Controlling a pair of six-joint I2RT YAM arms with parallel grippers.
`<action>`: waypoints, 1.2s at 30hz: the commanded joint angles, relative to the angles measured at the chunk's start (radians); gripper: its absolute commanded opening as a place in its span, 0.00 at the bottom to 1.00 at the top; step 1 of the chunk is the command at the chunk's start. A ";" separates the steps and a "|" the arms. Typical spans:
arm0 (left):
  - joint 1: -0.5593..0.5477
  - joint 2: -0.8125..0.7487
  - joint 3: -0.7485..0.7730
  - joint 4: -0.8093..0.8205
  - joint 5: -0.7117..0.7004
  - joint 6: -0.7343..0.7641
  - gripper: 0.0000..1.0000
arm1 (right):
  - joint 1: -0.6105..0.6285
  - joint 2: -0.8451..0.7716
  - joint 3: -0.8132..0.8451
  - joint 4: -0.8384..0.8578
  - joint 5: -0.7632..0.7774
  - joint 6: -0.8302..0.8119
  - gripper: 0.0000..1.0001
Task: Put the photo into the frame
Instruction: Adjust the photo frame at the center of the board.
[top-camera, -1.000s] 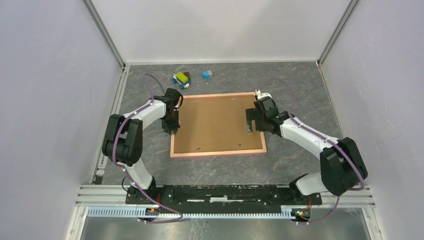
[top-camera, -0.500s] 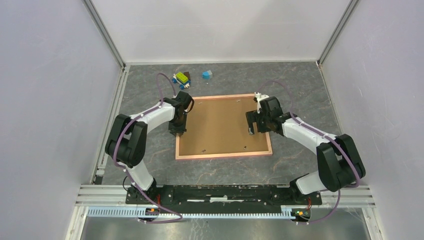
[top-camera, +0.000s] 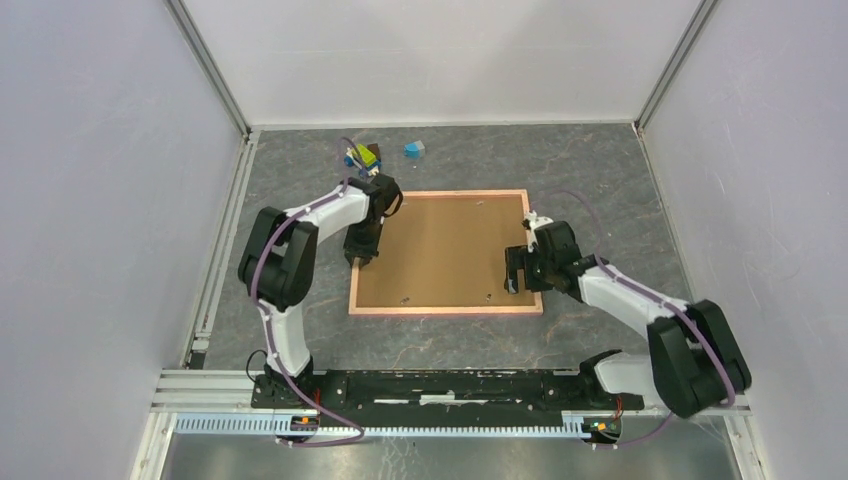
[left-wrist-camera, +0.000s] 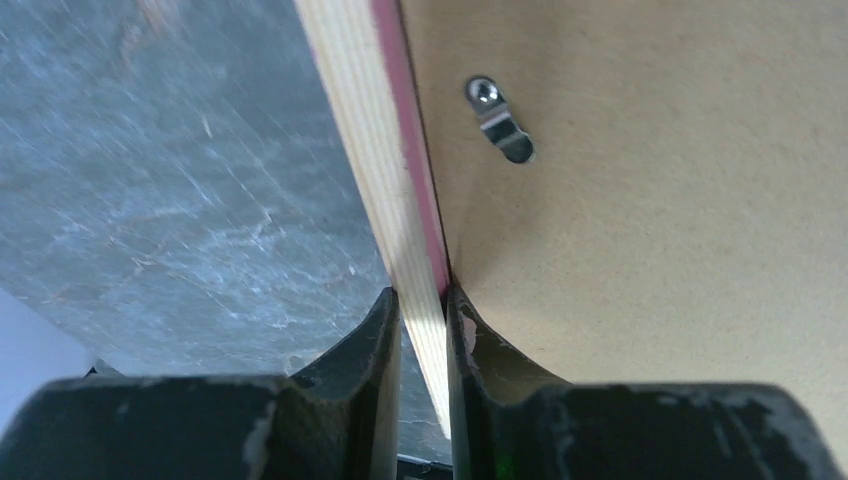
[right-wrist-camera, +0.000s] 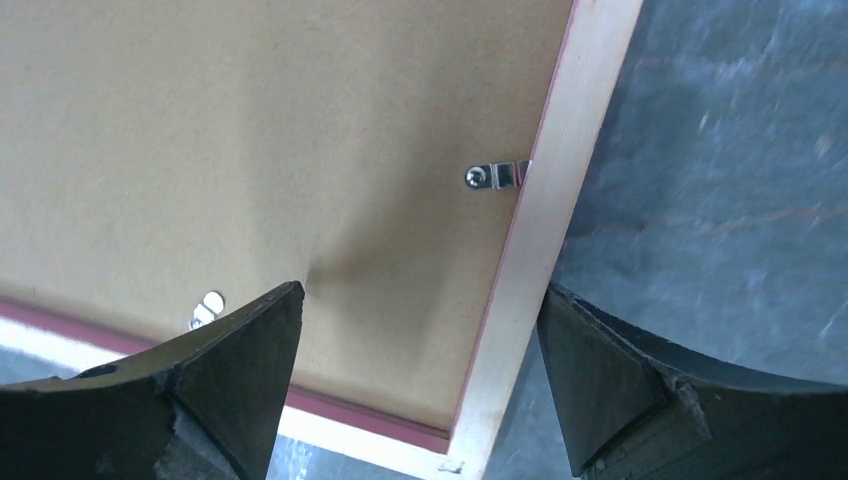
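Observation:
The frame (top-camera: 445, 309) lies back-side up in the middle of the table, its brown backing board (top-camera: 440, 250) facing up inside pink rails. My left gripper (top-camera: 362, 258) is shut on the frame's left rail (left-wrist-camera: 400, 180); one finger is outside the rail and one on the board. My right gripper (top-camera: 515, 283) is open above the frame's right rail (right-wrist-camera: 545, 230), near its front right corner, its jaws straddling the rail. Small metal clips (right-wrist-camera: 497, 176) sit on the board's edge; another shows in the left wrist view (left-wrist-camera: 498, 120). The photo is not in view.
Small toy blocks (top-camera: 363, 156) and a blue block (top-camera: 413, 149) lie on the table behind the frame, near the back wall. Grey walls close in the left, right and back sides.
The frame has turned slightly squarer to the table with my left gripper on its left rail. My right gripper has moved down along the right rail toward the front corner.

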 joint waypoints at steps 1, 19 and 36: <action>0.013 0.133 0.177 0.070 0.039 -0.021 0.02 | 0.056 -0.162 -0.116 0.086 -0.191 0.168 0.90; -0.074 -0.378 -0.106 0.002 0.084 -0.614 1.00 | 0.250 -0.320 0.204 -0.318 0.387 -0.135 0.98; -0.309 -0.469 -0.540 0.458 0.261 -1.543 0.80 | 0.250 -0.154 0.318 -0.191 0.288 -0.115 0.98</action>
